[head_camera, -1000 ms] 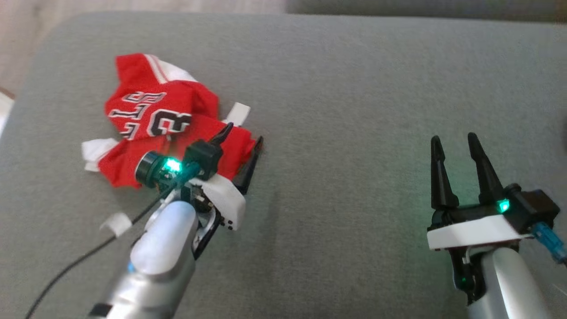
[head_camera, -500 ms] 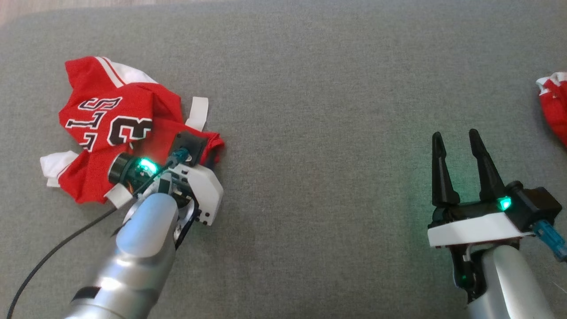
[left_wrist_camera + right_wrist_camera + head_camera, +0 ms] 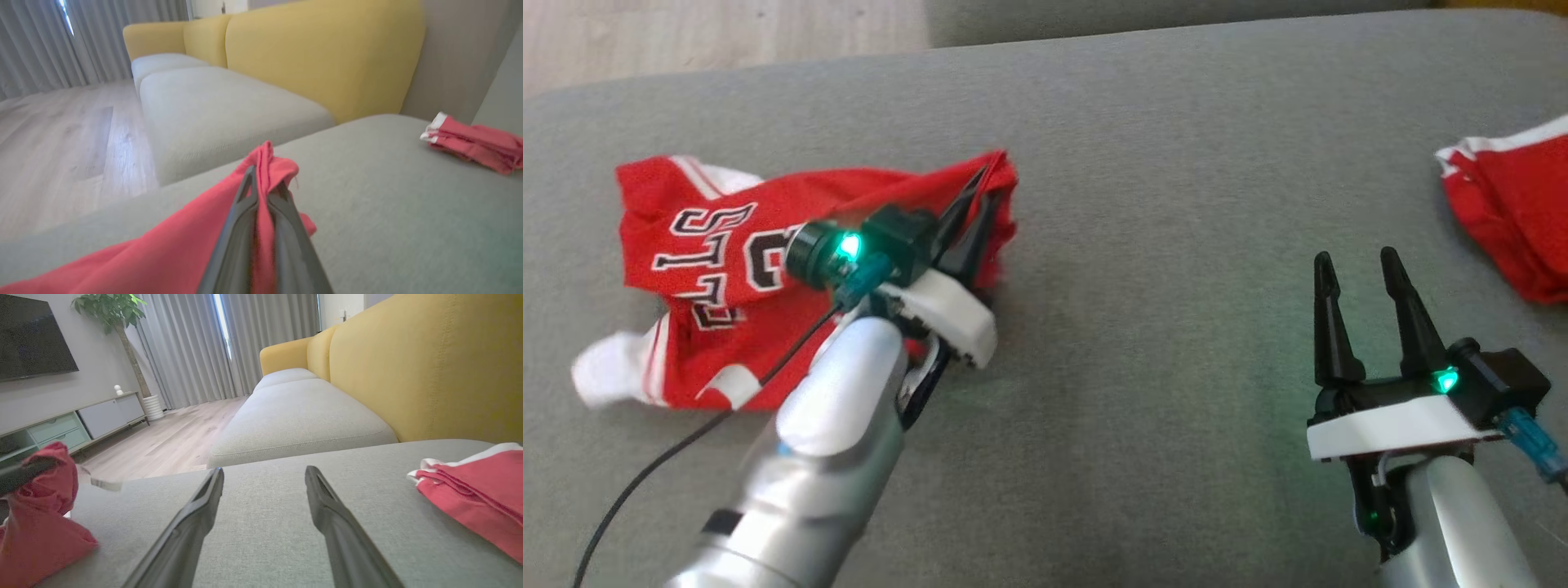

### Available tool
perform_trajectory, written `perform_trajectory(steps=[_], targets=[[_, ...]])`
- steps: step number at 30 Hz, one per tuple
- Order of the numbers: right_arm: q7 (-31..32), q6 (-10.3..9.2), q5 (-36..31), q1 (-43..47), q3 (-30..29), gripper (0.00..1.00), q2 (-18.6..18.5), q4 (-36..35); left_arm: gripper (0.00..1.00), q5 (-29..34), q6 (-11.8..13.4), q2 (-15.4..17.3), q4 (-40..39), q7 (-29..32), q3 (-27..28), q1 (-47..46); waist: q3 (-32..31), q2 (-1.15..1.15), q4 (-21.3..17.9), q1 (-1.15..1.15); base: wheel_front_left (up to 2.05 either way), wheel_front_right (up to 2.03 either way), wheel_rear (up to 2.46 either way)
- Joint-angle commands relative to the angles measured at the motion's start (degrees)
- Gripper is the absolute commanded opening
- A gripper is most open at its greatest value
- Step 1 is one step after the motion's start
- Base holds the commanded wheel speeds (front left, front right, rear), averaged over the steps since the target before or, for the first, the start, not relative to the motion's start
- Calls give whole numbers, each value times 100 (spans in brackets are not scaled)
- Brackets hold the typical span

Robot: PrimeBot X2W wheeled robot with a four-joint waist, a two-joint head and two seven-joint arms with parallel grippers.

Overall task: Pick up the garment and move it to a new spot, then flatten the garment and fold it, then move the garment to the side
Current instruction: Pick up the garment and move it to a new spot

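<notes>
Pinches a raised edge of the red jersey [image 3: 711, 245] in the left hand [image 3: 982, 181], dark fingers pressed nearly together with a strip of cloth caught between them. Holds that edge lifted off the grey cushion [image 3: 1143, 245], at the jersey's right end in the head view. From the left wrist view, sees red cloth poking out past the fingertips [image 3: 246, 196] and draping away to the lower left. Leaves the rest of the jersey crumpled on the left part of the cushion, black-and-white lettering facing up, white trim along the far edge, a white sleeve end at the near left corner. Carries a green light [image 3: 849, 245] on the left wrist housing.

Holds the right hand [image 3: 1356, 260] well apart to the right, close over bare cushion, fingers spread wide and gripping nothing, tips pointing away from the robot. Has a second red garment [image 3: 1511, 220] with white trim at the cushion's far right, beyond the right hand and not touching it.

Faces, past the cushion, a pale sofa seat [image 3: 302, 412] with a yellow backrest [image 3: 429, 367], a wood floor [image 3: 171, 441] and grey curtains [image 3: 196, 347]. Takes in, from the right wrist view, a potted plant [image 3: 118, 318], a dark screen [image 3: 32, 335] and a low cabinet [image 3: 77, 424] along the wall.
</notes>
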Motion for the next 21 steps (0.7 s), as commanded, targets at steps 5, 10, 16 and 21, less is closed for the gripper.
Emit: perform_trajectory(steps=[5, 10, 16, 21], targets=[[-63, -4, 134, -295, 231, 100, -19, -168, 0, -183, 146, -87, -712, -25, -98, -725, 167, 0, -612, 1, 0, 0, 0], [-63, -4, 320, -449, 441, 100, -19, -170, 0, -672, 574, -106, -1080, -83, -585, -1176, 379, 0, -1157, 1, 0, 0, 0], [-63, -4, 419, -493, 509, 100, -19, -123, 100, -1349, 1177, -108, -1121, -274, -1204, -1587, 465, 0, -1423, 1, 0, 0, 0], [-63, -4, 394, -495, 368, 100, -19, -107, 100, -1708, 1352, -108, -770, -439, -1666, -1728, 484, 0, -1277, 1, 0, 0, 0]])
